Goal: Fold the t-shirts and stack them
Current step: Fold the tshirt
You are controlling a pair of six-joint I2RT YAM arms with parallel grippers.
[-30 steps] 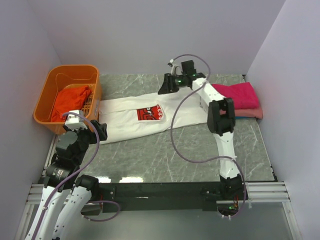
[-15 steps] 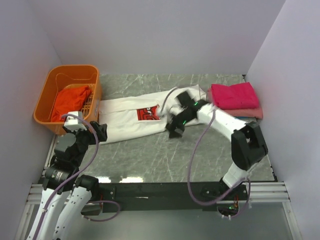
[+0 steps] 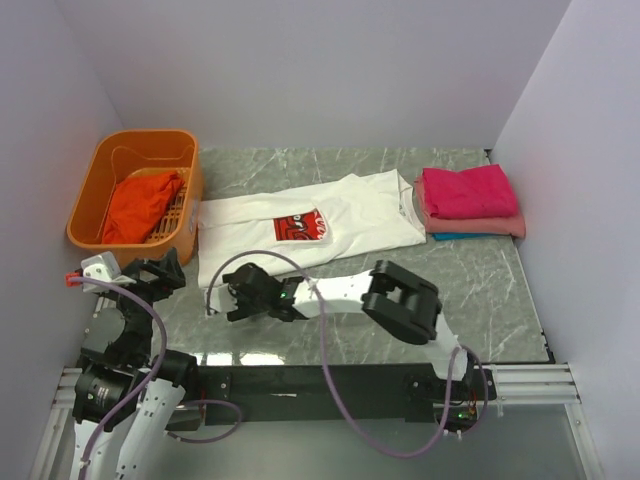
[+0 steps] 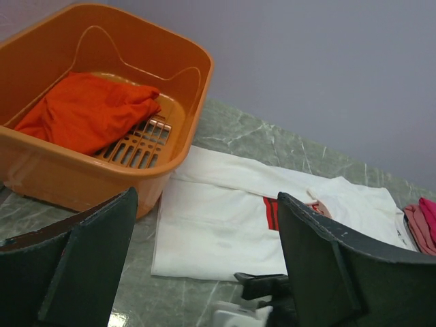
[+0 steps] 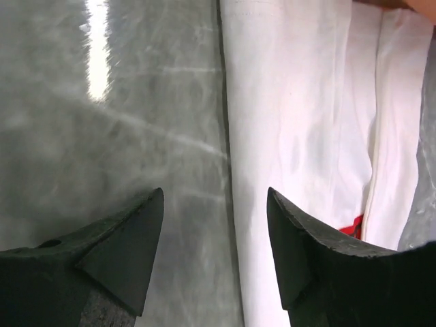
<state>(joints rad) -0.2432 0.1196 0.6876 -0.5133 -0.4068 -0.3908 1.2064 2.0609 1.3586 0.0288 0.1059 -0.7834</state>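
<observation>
1. Count: five t-shirts, one basket [image 3: 145, 137], two arms.
2. The right arm [image 3: 340, 290] lies low, reaching left across the worktop [image 3: 490, 290]. The right fingers [image 5: 122, 245] are spread and empty, over the near-left edge of the white t-shirt [image 3: 350, 215].
3. The left arm [image 3: 125, 330] stands at near left. The left fingers [image 4: 88, 259] are released wide, hold nothing and point towards the basket.
4. The white t-shirt lies flat mid-worktop, red print up. The orange-red t-shirt [image 3: 140, 205] is crumpled in the basket. The magenta t-shirt [image 3: 468, 190], pink t-shirt [image 3: 490, 226] and blue t-shirt [image 3: 452, 236] are folded and stacked at far right.
</observation>
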